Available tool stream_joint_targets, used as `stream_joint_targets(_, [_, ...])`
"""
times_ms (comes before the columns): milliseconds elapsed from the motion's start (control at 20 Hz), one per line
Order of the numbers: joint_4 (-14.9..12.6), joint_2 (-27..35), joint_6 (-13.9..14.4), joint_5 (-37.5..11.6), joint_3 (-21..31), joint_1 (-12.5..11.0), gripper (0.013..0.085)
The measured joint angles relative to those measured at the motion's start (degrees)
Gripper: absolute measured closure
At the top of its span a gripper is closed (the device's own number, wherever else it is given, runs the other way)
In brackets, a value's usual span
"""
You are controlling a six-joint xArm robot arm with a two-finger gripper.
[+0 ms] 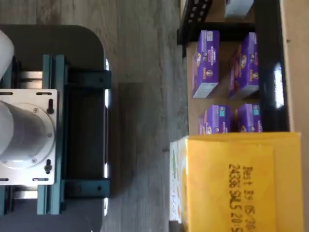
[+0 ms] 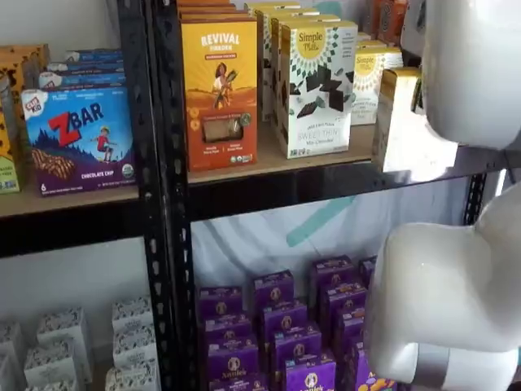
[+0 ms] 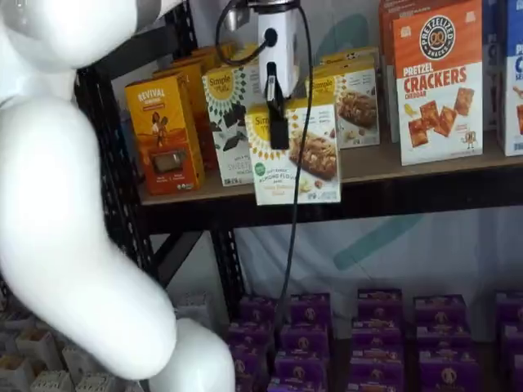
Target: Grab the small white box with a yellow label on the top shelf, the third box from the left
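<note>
1 Small Carton Riding in the Fingers, Clear of the Shelf Edge

1 box is hanging in front of the top shelf (image 3: pixel 425 175): the small white box (image 3: pixel 298 159), yellow-topped, is sitting out past the black beam, its base dipping below the board line. It is looking light and stiff, a thin cardboard carton with glossy faces that could be slipping or denting under a hard squeeze; gripping across the narrow sides near the upper edge is seeming the safest hold. The gripper (image 3: pixel 279 122) is pinching it from above, black fingers (image 3: pixel 279 126) closed narrow on the box. The wrist view is showing the yellow top face (image 1: pixel 241 181) close under the camera.
</note>
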Motion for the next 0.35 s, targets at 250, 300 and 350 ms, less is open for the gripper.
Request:
stream_joint_targets(250, [-0.2,-3.3,1.6,0.4,3.6,1.7,0.0610])
stream_joint_targets(300, [-0.2,-3.7,1.9,0.3,4.1,2.0,0.0610])
stream_joint_targets(350, [-0.2,-4.0,2.1,0.3,4.5,2.2,0.0610])
